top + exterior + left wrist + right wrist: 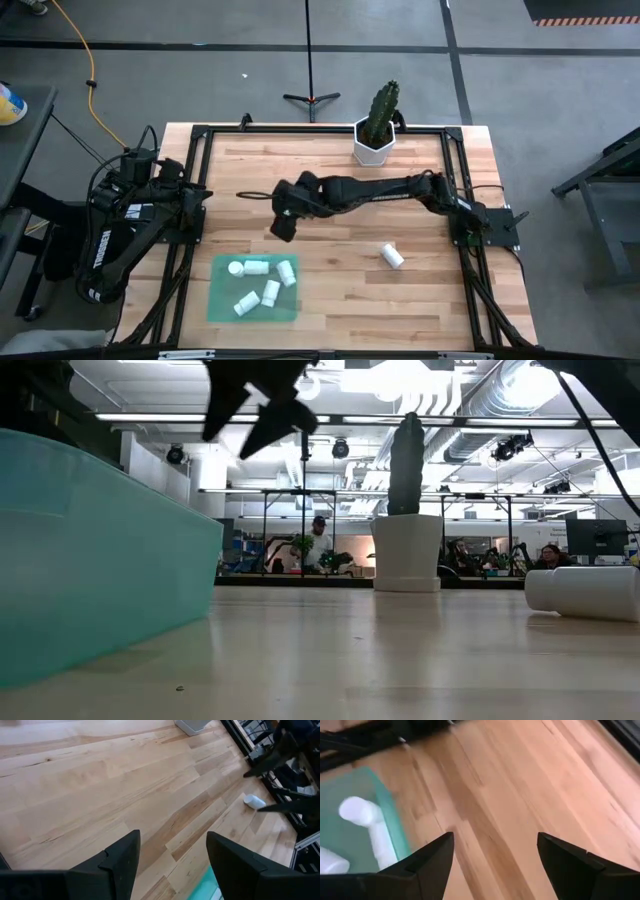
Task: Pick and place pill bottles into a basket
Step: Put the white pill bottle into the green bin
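Right gripper point(281, 226) hangs above bare table point(330, 170), just beyond the far edge of the basket point(222, 303), jaws apart and holding nothing. Left gripper point(172, 862) is drawn back at the table's left edge, jaws likewise apart and empty. Five bottles point(271, 292) lie in the basket, four on their sides and one upright. One bottle point(392, 256) lies on the wood, well apart to the right. A cactus pot point(373, 146) stands at the far edge.
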`<act>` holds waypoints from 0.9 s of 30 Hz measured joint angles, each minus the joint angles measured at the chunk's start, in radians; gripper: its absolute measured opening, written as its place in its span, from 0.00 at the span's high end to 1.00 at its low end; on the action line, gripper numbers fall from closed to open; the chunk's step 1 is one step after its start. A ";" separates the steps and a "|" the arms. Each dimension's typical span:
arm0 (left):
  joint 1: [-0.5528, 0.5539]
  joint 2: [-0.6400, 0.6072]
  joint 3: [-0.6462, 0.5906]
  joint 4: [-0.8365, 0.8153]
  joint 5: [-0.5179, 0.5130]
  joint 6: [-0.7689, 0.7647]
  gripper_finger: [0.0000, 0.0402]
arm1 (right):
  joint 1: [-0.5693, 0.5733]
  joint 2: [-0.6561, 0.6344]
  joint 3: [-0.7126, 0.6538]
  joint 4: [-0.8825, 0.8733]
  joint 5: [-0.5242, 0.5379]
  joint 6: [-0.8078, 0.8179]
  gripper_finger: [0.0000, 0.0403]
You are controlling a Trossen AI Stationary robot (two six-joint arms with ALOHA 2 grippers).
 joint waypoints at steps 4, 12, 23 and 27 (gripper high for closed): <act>0.000 0.000 0.000 0.000 0.000 0.000 0.35 | -0.010 0.000 0.013 -0.178 -0.025 0.112 0.31; 0.000 0.000 0.000 -0.004 0.000 0.042 0.35 | -0.011 0.000 -0.081 -0.448 -0.139 0.257 0.31; 0.000 0.000 0.000 -0.005 -0.001 0.049 0.35 | 0.093 0.002 -0.336 -0.643 -0.360 0.545 0.31; 0.000 0.000 0.000 -0.005 -0.001 0.049 0.35 | 0.136 -0.004 -0.410 -0.684 -0.364 0.581 0.31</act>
